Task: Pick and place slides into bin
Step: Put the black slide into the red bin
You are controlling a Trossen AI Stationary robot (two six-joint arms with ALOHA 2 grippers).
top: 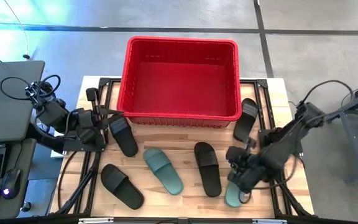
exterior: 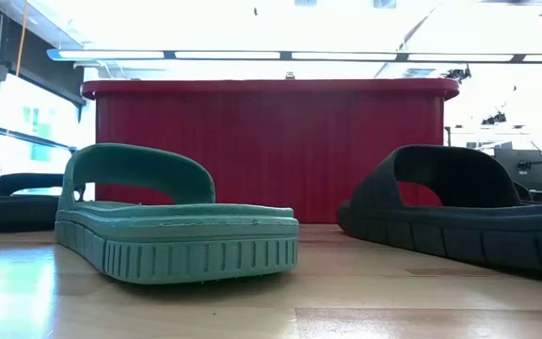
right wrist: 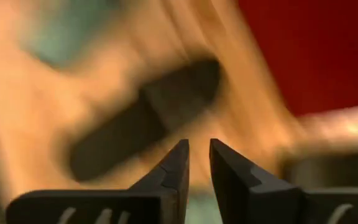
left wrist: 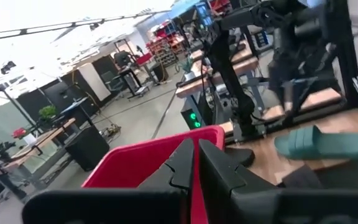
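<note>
Right tool (top: 236,163), nearly shut & empty, over green slide (top: 234,193) at lower right; left tool (top: 102,116), shut, waits beside red bin (top: 180,45).

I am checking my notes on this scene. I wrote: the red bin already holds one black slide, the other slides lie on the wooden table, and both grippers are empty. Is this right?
Not quite. The high view shows the bin holding nothing. All six slides, such as the green one, lie on the table. The rest stands: the left gripper and the right gripper hold nothing.
</note>
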